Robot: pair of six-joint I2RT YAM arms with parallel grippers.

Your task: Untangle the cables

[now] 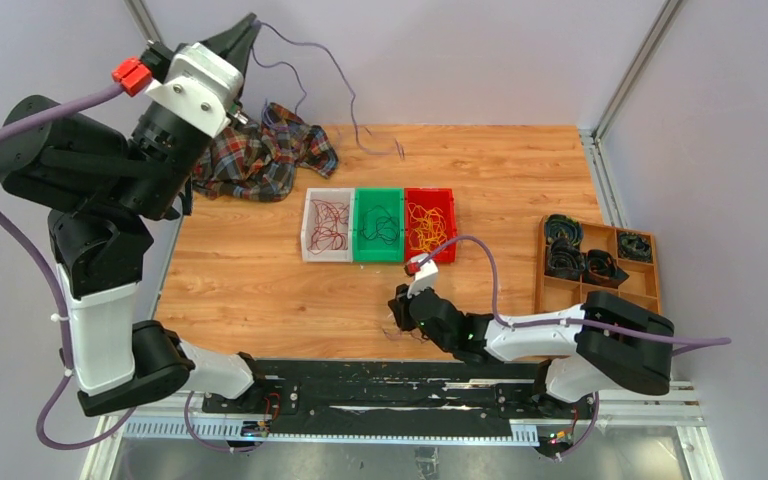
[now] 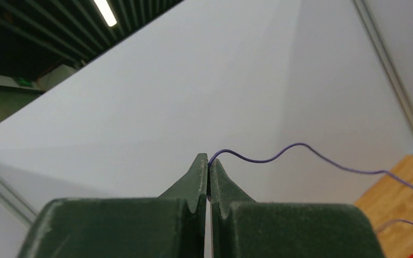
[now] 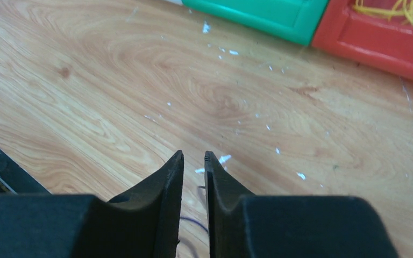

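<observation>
Your left claw (image 1: 250, 22) (image 2: 208, 161), raised high over the table's (image 1: 260, 270) far left corner, is pinched shut on a purple cable (image 1: 345, 85) (image 2: 296, 145) that trails down to the far edge. Your right claw (image 1: 398, 305) (image 3: 193, 156) hangs low over the near table, jaws a narrow slit apart, gripping nothing. More cables (image 1: 328, 222) lie in three bins (image 1: 378, 192) mid-table.
</observation>
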